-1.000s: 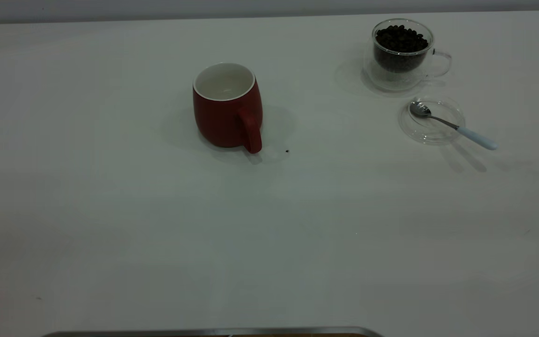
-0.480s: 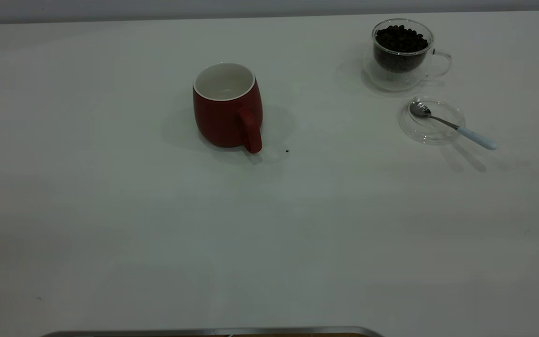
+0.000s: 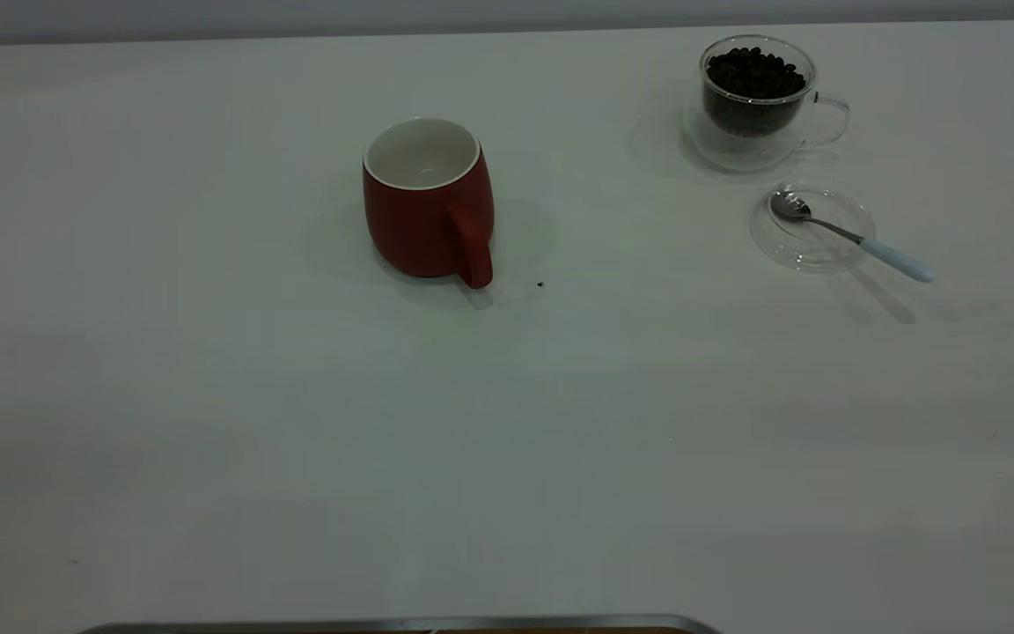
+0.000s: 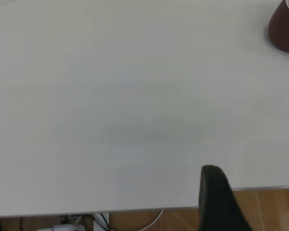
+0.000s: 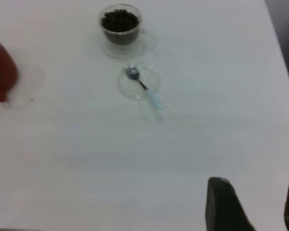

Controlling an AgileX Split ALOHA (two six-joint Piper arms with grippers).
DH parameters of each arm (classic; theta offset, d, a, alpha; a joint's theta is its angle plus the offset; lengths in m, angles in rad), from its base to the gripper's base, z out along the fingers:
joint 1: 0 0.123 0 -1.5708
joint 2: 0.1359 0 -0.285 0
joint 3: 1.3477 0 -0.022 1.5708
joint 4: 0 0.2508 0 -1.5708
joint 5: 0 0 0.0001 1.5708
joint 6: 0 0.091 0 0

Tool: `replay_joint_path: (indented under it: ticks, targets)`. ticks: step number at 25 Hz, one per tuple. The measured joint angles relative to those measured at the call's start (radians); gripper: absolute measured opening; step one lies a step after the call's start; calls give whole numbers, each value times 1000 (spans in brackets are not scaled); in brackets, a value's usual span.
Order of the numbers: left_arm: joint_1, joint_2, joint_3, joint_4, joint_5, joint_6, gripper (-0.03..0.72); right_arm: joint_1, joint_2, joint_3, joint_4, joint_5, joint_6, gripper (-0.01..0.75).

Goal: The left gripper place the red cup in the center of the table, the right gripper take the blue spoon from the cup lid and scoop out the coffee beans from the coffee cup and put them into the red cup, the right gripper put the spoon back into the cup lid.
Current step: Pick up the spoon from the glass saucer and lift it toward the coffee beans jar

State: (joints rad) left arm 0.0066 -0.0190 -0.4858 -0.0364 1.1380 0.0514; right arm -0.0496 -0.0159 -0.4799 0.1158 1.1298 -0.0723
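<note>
The red cup (image 3: 428,211) stands upright and empty near the middle of the white table (image 3: 296,423), handle toward the near edge. It also shows in the left wrist view (image 4: 285,26) and in the right wrist view (image 5: 1,70). The coffee cup (image 3: 753,101), filled with coffee beans (image 3: 753,75), stands at the far right. The cup lid (image 3: 811,251) lies just in front of it, with the blue spoon (image 3: 859,238) resting on it, handle sticking out to the right. Neither gripper shows in the exterior view. My left gripper (image 4: 255,202) is open and empty over the table's edge. My right gripper (image 5: 257,204) is open and empty, well short of the spoon (image 5: 147,89).
A tiny dark speck (image 3: 540,284) lies just right of the red cup. A metal strip (image 3: 401,625) runs along the near edge. Wooden floor and cables (image 4: 135,221) show past the table edge. The table's right edge (image 5: 279,48) lies beyond the lid.
</note>
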Motion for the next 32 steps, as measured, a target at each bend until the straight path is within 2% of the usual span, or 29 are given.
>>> replay_joint_path:
  ticks: [6,13,16,20,24,32]
  targets:
    - [0,0,0,0,0,0,451,0,50,-31,39,-69,22,377]
    - [0,0,0,0,0,-2,451,0,450,-82,238,-357,26,577]
    - [0,0,0,0,0,-2,451,0,663,-82,363,-489,-11,610]
    - [0,0,0,0,0,-2,451,0,930,-82,576,-619,-159,609]
    - [0,0,0,0,0,-2,451,0,1143,-82,843,-696,-369,598]
    - [0,0,0,0,0,-2,451,0,1477,-83,1270,-760,-700,596]
